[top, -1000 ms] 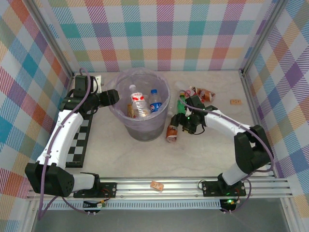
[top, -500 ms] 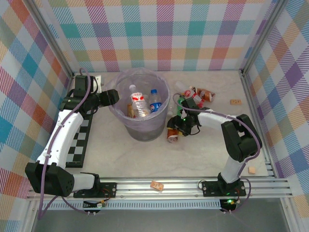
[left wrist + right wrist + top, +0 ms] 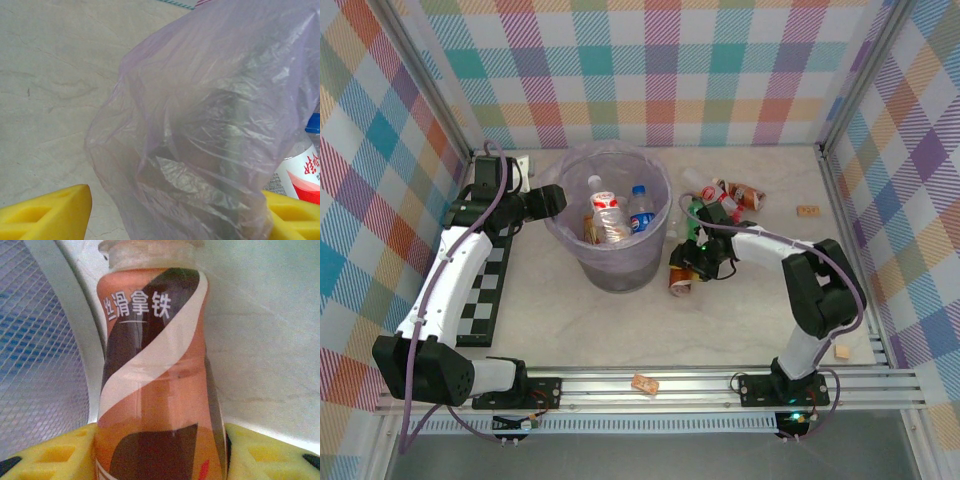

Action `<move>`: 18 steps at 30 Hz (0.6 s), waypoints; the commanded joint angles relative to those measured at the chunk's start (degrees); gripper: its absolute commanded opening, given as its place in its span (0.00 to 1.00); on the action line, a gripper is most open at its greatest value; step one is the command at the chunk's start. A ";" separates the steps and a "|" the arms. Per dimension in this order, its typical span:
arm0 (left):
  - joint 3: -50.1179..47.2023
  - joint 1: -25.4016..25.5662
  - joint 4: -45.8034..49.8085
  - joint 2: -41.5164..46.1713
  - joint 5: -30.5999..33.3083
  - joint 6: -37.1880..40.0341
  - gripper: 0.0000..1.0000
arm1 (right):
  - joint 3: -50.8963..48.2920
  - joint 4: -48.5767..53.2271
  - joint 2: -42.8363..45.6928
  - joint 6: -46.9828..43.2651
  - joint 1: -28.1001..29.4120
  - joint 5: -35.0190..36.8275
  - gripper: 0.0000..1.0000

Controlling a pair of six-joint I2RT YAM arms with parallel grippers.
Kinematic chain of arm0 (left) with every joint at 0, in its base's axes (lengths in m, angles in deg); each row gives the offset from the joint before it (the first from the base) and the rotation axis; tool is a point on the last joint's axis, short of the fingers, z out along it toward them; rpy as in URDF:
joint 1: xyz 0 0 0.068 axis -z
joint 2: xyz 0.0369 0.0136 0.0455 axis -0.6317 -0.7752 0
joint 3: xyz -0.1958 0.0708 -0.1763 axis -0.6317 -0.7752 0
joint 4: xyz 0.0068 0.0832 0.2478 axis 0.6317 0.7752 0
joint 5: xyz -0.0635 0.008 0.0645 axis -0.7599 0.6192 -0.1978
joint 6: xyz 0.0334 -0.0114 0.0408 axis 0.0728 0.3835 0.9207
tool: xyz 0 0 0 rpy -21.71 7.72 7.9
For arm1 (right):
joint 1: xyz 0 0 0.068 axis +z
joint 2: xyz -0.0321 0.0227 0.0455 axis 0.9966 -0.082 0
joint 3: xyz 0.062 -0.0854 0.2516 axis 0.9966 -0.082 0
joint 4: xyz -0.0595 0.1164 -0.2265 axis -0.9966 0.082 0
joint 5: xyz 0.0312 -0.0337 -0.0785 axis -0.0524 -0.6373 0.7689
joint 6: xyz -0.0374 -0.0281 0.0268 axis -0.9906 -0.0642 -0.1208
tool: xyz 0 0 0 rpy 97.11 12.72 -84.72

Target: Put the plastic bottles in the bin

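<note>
Where the desk lies bare, in front of the bin and along the near rail, there is open room; the back right corner is crowded. The bin stands mid-back, its right wall just beside the brown bottle, which lies on the desk with the right gripper over it. From the right wrist, yellow fingers press both sides of that bottle: the jaws are closed on it. Behind this arm a cluster of loose bottles hems it in. At least three bottles lie inside the bin. The left gripper is at the bin's left rim; its wrist view shows the lilac bag between the fingers, but whether they pinch it I cannot tell. Tan blocks lie near the right wall.
</note>
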 commanded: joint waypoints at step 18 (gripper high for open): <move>-0.52 -1.32 1.35 -0.45 -0.52 1.08 0.71 | 27.04 32.11 22.34 -13.09 -0.66 11.93 0.48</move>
